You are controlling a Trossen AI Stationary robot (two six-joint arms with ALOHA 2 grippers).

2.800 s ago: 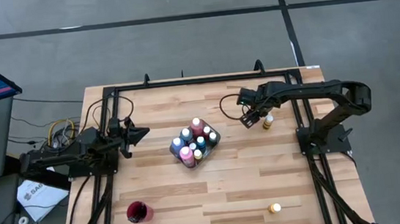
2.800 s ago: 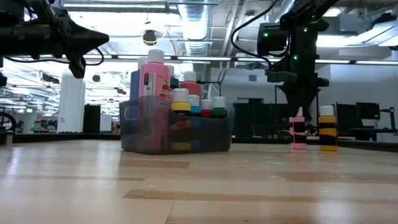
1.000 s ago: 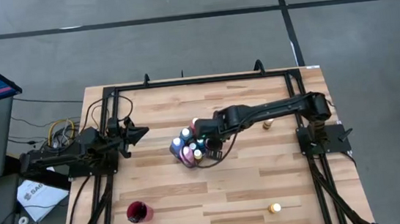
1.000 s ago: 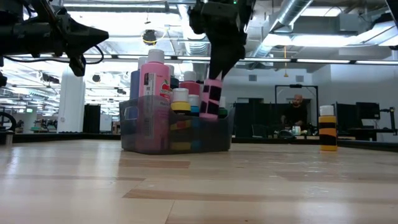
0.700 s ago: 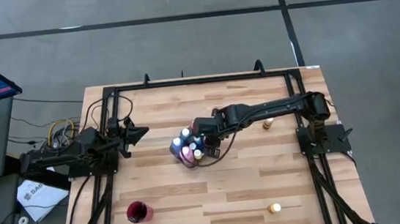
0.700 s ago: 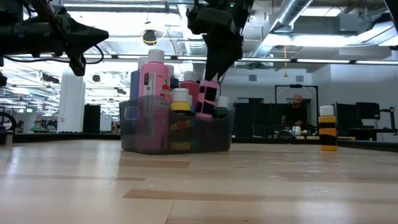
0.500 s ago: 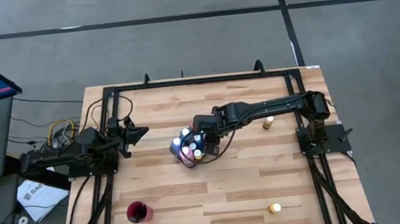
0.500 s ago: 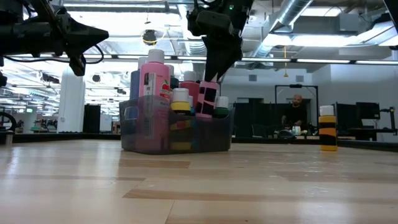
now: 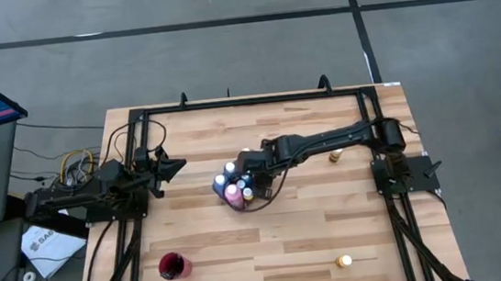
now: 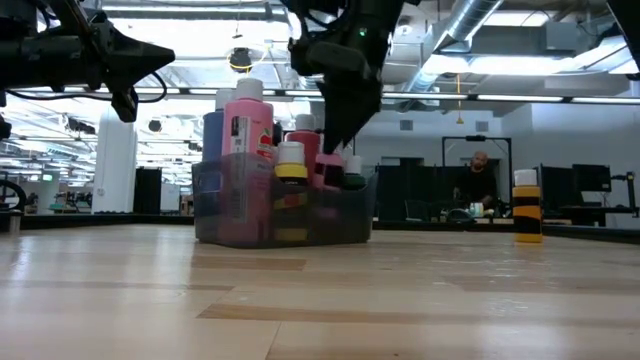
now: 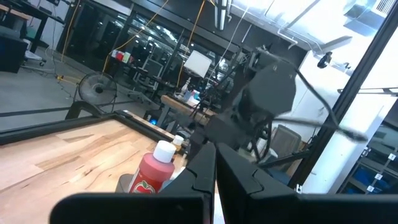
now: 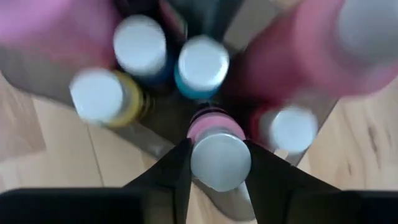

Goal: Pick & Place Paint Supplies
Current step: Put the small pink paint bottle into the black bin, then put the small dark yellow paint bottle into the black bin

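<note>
- High view: the right claw (image 9: 246, 171) reaches over the bin (image 9: 265, 187) mid-bench (image 9: 333, 234); the left claw (image 9: 176, 165) waits at the left, shut.
- Low view: a pink bottle (image 10: 328, 168) sits low among the others in the bin.
- Right wrist view: the fingers (image 12: 171, 171) pinch the bottle's cap (placing step, I judge). Next: release, lift clear without snagging neighbours.

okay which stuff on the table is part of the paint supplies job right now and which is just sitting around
Job: pink bottle in the right gripper, bin of paint bottles, yellow bottle near the right arm, yellow bottle at the table's front.
Lying about: red cup.
</note>
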